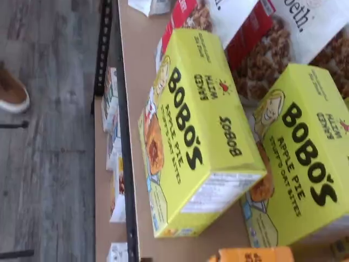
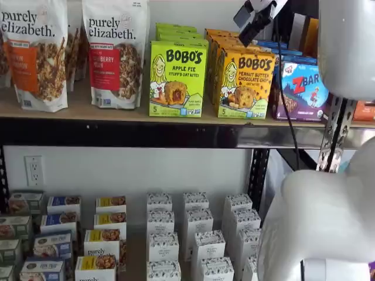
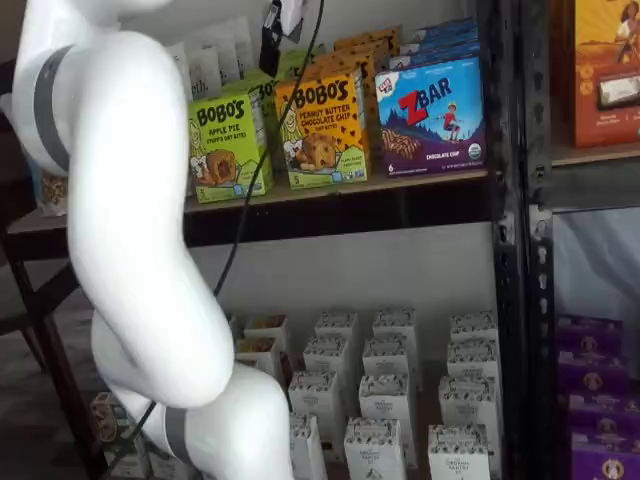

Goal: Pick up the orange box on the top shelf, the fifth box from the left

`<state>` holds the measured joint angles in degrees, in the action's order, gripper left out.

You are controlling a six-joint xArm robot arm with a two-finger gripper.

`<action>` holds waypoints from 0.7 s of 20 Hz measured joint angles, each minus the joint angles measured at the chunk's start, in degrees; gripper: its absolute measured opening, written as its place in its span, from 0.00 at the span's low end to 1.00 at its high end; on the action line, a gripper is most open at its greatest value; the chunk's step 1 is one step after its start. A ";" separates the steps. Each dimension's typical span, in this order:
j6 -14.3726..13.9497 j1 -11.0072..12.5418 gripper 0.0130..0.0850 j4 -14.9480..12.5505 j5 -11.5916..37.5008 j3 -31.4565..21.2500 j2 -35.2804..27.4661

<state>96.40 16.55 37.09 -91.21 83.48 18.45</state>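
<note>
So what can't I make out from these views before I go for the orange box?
- End effector: cut off by the top edge in both shelf views; no gap between its fingers visible.
- Orange box: in the wrist view only a sliver shows at the picture's edge.
- Cartons behind it on the top shelf: hidden by the front carton.

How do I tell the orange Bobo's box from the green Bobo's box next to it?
The orange box is yellow-orange and reads peanut butter chocolate chip; the green box is lime and reads apple pie. In a shelf view, the orange stands beside the ZBar box, the green nearer the granola bags. Both stand upright at the shelf front.
</note>
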 joint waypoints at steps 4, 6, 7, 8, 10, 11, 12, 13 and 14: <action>0.57 -0.61 1.00 -0.71 3.47 -1.94 0.67; 0.78 -0.89 1.00 -0.91 4.82 -2.54 0.67; 0.91 -1.07 1.00 -1.12 5.59 -2.87 0.66; 1.05 -1.31 1.00 -1.45 6.58 -3.32 0.74; 1.44 -1.75 1.00 -2.42 8.14 -4.13 0.78; 1.65 -1.97 1.00 -2.99 8.89 -4.59 0.81; 1.80 -2.14 1.00 -3.39 9.52 -5.00 0.90; 1.93 -2.36 1.00 -3.95 10.14 -5.38 0.99; 2.06 -2.59 1.00 -4.54 10.84 -5.80 1.11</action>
<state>98.47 13.96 32.55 -80.38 77.68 19.56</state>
